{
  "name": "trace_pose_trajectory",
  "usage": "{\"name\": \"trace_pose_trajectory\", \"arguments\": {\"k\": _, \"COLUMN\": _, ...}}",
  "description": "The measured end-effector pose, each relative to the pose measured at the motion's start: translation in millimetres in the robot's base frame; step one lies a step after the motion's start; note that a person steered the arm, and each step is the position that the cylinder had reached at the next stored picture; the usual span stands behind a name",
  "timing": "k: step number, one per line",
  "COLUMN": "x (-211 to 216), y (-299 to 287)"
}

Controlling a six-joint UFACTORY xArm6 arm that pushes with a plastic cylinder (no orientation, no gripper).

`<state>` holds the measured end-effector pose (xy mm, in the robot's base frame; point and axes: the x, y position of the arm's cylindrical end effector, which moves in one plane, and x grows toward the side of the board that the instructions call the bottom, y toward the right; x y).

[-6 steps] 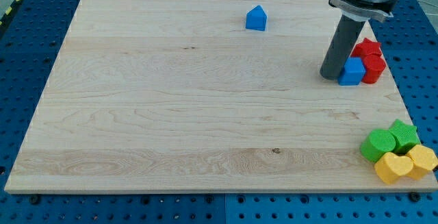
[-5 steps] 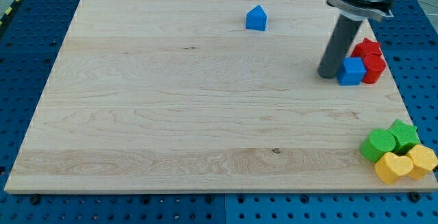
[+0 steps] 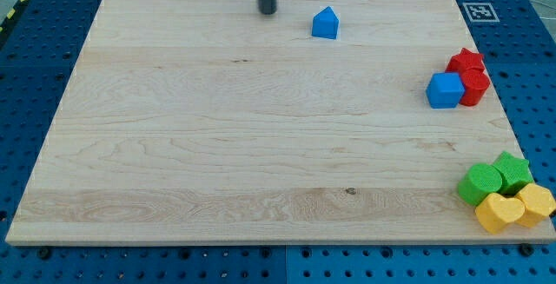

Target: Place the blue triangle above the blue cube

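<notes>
The blue triangle (image 3: pixel 325 23) sits near the view's top, a little right of centre, on the wooden board (image 3: pixel 217 128). The blue cube (image 3: pixel 445 90) sits at the view's right, touching two red blocks. My tip (image 3: pixel 267 11) is at the view's top, to the left of the blue triangle with a gap between them, and far from the blue cube.
Two red blocks (image 3: pixel 470 74) stand against the blue cube's right side. Two green blocks (image 3: pixel 493 178) and two yellow blocks (image 3: pixel 515 208) cluster at the board's lower right corner. A marker tag (image 3: pixel 479 11) lies beyond the top right corner.
My tip has left the blue cube's left side and moved far left and up, to the left of the blue triangle. No block has moved.
</notes>
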<state>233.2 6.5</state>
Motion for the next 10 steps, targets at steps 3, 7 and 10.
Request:
{"name": "trace_pose_trajectory", "arguments": {"k": 3, "x": 81.6, "y": 85.6}}
{"name": "trace_pose_trajectory", "arguments": {"k": 7, "x": 141.9, "y": 73.7}}
{"name": "trace_pose_trajectory", "arguments": {"k": 10, "x": 174.9, "y": 88.6}}
